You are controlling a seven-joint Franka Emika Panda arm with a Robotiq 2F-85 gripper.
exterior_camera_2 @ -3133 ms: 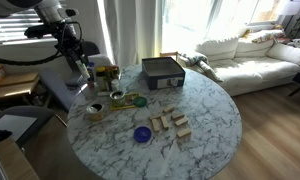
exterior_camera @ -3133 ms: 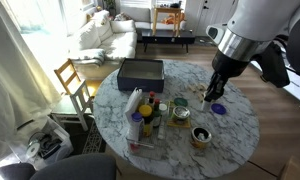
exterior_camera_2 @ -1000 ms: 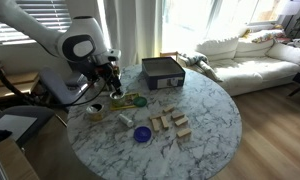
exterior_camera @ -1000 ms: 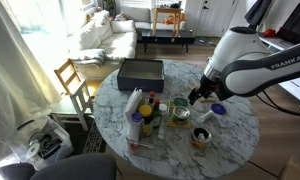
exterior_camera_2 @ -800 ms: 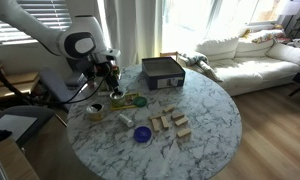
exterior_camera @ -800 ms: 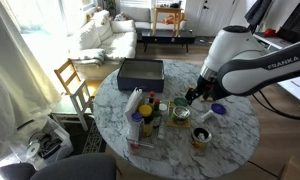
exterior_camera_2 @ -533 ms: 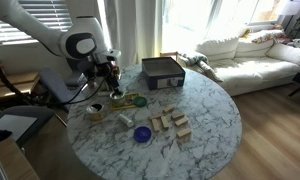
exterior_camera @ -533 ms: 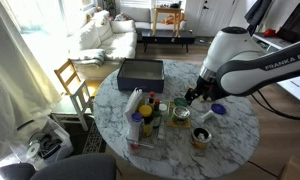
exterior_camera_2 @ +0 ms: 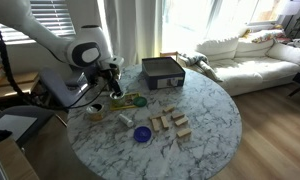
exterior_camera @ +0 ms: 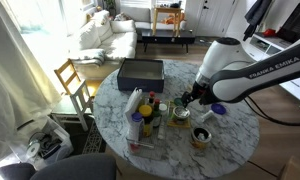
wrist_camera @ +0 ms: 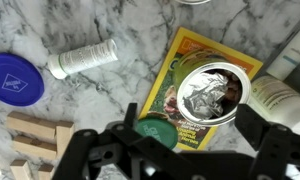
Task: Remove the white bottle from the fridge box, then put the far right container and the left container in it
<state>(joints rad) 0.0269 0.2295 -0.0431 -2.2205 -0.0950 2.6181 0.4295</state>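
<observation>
The white bottle [wrist_camera: 82,60] lies on its side on the marble table [exterior_camera_2: 205,120], outside the fridge box [exterior_camera: 147,143], which holds several bottles. My gripper [wrist_camera: 190,112] is open and hangs over a round silver tin with crumpled foil inside [wrist_camera: 212,93]. That tin stands on a yellow magazine [wrist_camera: 195,55], and the two fingers hang above it without touching. In both exterior views the gripper [exterior_camera: 193,100] [exterior_camera_2: 114,88] is low over that spot. The far right container, a tan-brown tin [exterior_camera: 200,136] [exterior_camera_2: 94,112], stands apart near the table edge.
A green lid [wrist_camera: 155,130] lies by the magazine under my left finger. A purple disc [wrist_camera: 12,77] and wooden blocks [wrist_camera: 35,135] sit to one side. A dark grey box [exterior_camera: 140,72] stands at the table's far end. A chair [exterior_camera: 72,85] is beside the table.
The arm has shifted sideways and come lower over the silver tin. The jaws have opened. The white bottle, earlier in the gripper, now lies on the table.
</observation>
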